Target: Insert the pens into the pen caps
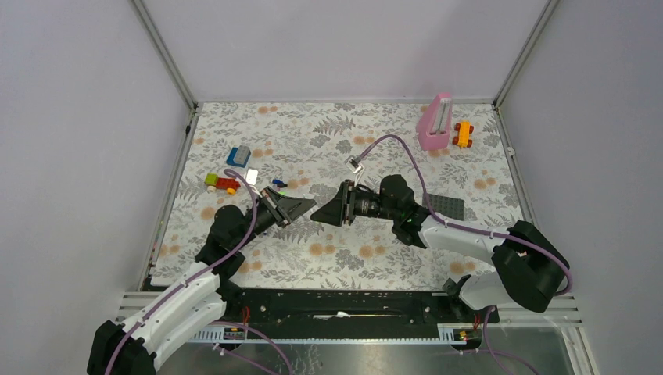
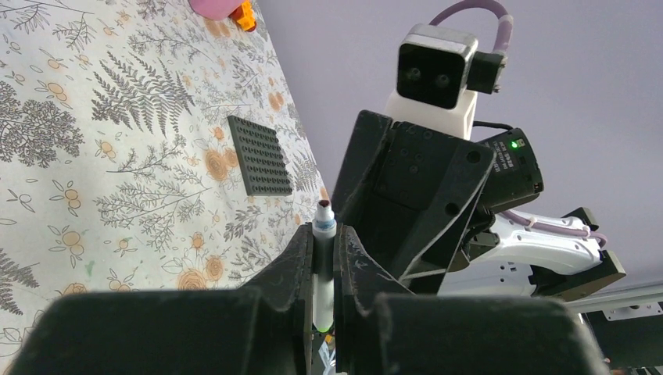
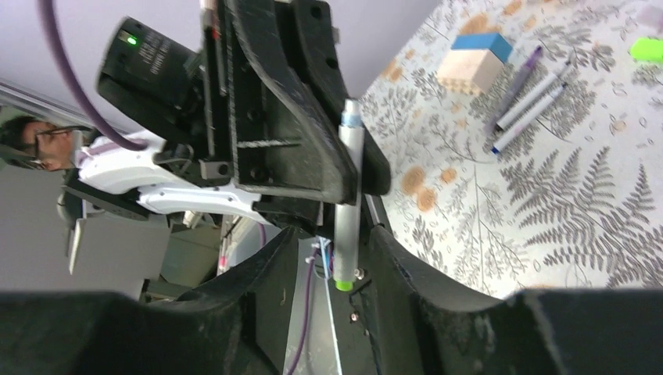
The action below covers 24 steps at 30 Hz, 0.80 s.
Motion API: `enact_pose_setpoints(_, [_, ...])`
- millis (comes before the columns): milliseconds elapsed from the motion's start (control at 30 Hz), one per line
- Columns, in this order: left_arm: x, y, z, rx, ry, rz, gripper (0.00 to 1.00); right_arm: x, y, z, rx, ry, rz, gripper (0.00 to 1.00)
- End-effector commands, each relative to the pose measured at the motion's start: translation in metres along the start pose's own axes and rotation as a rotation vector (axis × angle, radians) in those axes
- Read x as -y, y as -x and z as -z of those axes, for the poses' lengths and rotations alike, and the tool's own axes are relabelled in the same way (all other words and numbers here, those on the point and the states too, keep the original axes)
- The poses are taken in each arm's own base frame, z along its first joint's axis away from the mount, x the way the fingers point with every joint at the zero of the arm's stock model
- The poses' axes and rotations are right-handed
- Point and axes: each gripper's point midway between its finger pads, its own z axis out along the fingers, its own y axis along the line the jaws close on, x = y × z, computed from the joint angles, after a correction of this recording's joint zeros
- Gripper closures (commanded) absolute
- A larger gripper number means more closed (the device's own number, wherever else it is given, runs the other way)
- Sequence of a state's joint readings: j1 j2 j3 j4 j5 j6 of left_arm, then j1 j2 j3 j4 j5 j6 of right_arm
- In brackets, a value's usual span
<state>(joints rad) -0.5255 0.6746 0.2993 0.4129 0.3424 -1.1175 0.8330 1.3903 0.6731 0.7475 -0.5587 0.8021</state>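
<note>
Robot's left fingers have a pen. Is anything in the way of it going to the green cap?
Yes: the right gripper's open fingers sit either side of the pen that the left gripper is shut on. The green cap lies uncovered on the table.

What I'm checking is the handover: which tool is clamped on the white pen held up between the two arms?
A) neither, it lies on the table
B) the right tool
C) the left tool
C: the left wrist view shows the left tool shut tight on the white pen, while the right tool stands open around it.
</note>
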Motion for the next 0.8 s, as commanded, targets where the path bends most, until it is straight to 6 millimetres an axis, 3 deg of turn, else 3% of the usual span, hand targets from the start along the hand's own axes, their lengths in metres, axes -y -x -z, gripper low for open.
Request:
enact_pose_setpoints(0, [0.009,0.01,0.001,0.055,-0.04,-0.008,1.0,-0.026,0.025,-0.005,0.105,0.099,0.003,0.56])
enact_pose_setpoints(767, [0.009,0.019,0.005,0.118,-0.041,0.008,1.0,-0.02,0.022,-0.016,0.094,0.107,-0.033,0.64])
